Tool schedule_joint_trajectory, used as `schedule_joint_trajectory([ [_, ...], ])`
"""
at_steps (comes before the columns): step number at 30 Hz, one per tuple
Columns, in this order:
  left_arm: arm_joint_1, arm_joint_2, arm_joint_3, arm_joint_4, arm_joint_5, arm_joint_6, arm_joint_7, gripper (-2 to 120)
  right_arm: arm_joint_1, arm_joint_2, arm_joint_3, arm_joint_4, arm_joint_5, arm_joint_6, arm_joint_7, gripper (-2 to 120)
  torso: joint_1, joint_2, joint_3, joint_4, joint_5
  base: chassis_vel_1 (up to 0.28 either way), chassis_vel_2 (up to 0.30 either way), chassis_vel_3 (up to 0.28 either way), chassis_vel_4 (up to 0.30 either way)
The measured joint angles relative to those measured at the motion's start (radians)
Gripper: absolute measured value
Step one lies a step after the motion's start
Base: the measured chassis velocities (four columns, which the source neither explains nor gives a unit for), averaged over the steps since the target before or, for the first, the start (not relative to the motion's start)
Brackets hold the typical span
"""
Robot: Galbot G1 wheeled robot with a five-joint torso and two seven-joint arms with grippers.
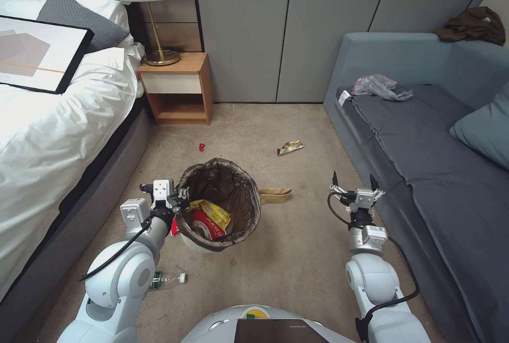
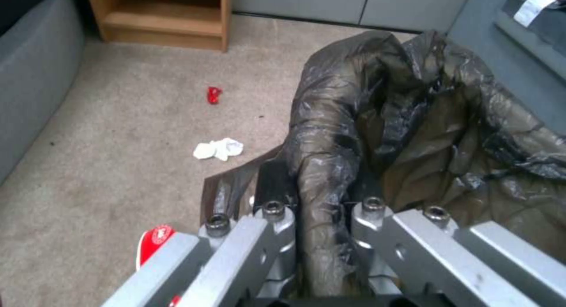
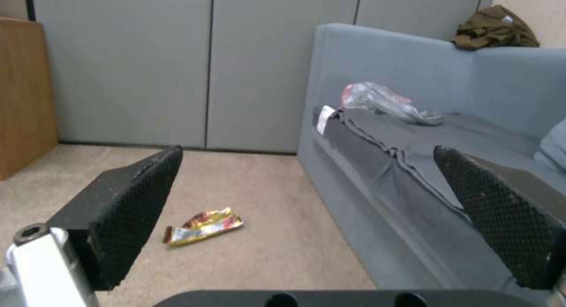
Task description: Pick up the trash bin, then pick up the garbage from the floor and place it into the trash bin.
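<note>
Between bed and sofa, my left gripper (image 1: 180, 198) is clenched on the lined rim of the trash bin (image 1: 218, 202), which is held above the carpet near the bed with two wrappers inside; my right gripper (image 1: 355, 184) hangs spread and empty beside the sofa (image 1: 424, 173). I judge the thin liner could slip or tear under my grip, tilting the bin and spilling it. Left on the floor I count one yellow wrapper (image 1: 290, 147), one tan paper bag (image 1: 275, 194), one red scrap (image 1: 202, 147), one tissue wad (image 2: 218, 148), one bottle (image 1: 167, 279)
</note>
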Motion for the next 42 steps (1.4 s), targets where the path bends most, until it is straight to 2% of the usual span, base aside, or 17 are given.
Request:
schedule_joint_trajectory([
  [17, 0.000, -0.001, -0.001, 0.005, 0.005, -0.006, 0.006, 6, 0.005, -0.003, -0.002, -0.005, 0.007, -0.003, 0.002, 100, 0.000, 0.000, 0.000, 0.0001, 0.0001, -0.010, 0.013, 0.010, -0.011],
  [42, 0.004, -0.004, -0.003, 0.004, 0.013, -0.015, 0.010, 6, 0.013, -0.014, -0.012, -0.009, 0.016, -0.014, 0.003, 100, 0.000, 0.000, 0.000, 0.0001, 0.0000, -0.091, 0.083, 0.087, -0.087],
])
